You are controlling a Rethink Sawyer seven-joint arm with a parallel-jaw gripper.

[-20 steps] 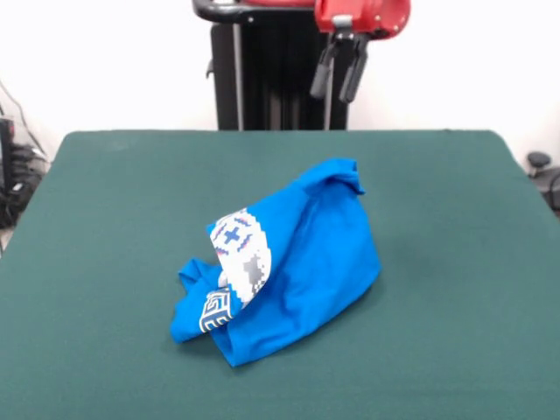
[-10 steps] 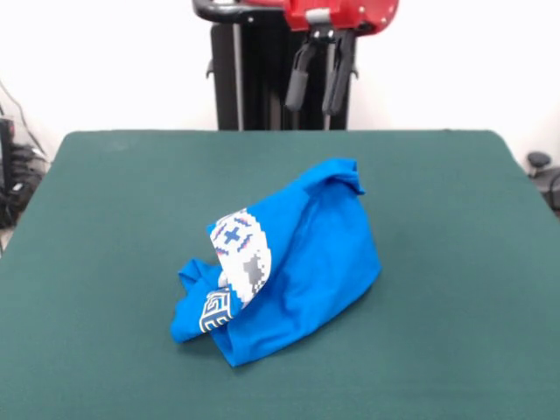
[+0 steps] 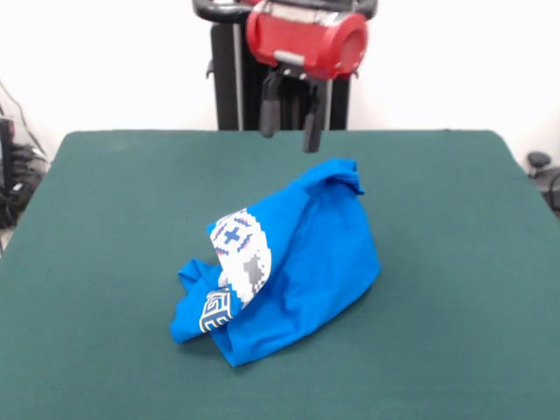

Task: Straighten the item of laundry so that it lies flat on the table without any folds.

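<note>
The item of laundry [image 3: 302,262], a bright blue T-shirt, lies crumpled and folded over itself near the middle of the green table [image 3: 105,219]. A flap with a white pixel pattern curls up on its left side, and white block lettering shows at its lower left. My gripper [image 3: 290,136] hangs open above the table's far part, just behind and above the shirt's top corner, with nothing between its black fingers [image 3: 269,118]. It does not touch the cloth.
The black pedestal [image 3: 254,79] stands behind the table's far edge. Cables and dark equipment [image 3: 13,166] sit off the table's left side, and a small dark object [image 3: 538,162] off its right.
The gripper has come forward and leftward from the top edge towards the shirt's far corner. The shirt has not moved.
</note>
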